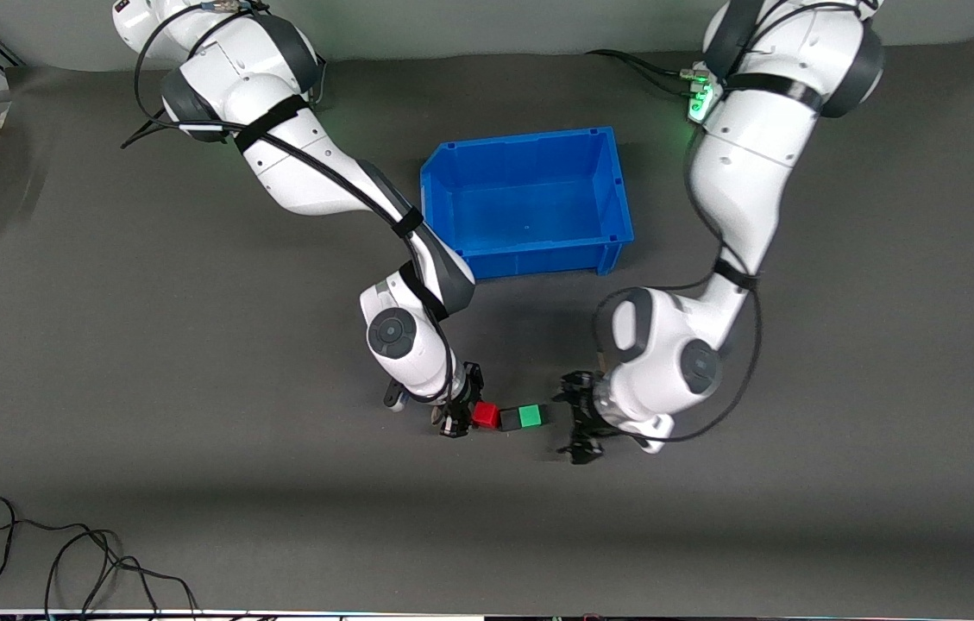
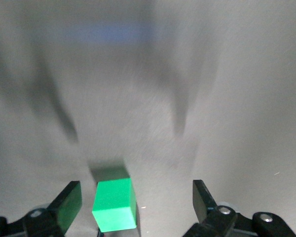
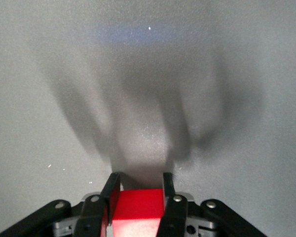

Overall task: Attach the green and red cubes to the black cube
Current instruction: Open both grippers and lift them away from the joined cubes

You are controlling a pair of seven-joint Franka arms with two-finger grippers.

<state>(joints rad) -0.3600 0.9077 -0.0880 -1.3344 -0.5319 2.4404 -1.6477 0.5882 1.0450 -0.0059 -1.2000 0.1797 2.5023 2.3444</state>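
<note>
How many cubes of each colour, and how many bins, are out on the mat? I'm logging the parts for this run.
Red cube: 1, gripped by the right hand
Black cube: 1, between the red and green ones
Green cube: 1, beside the open left hand
Blue bin: 1
Total: 4

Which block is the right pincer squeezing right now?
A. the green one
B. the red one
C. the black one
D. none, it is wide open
B: in the right wrist view the right pincer has its fingers pressed against both sides of the red cube, while the left pincer stands open beside the green cube.
</note>
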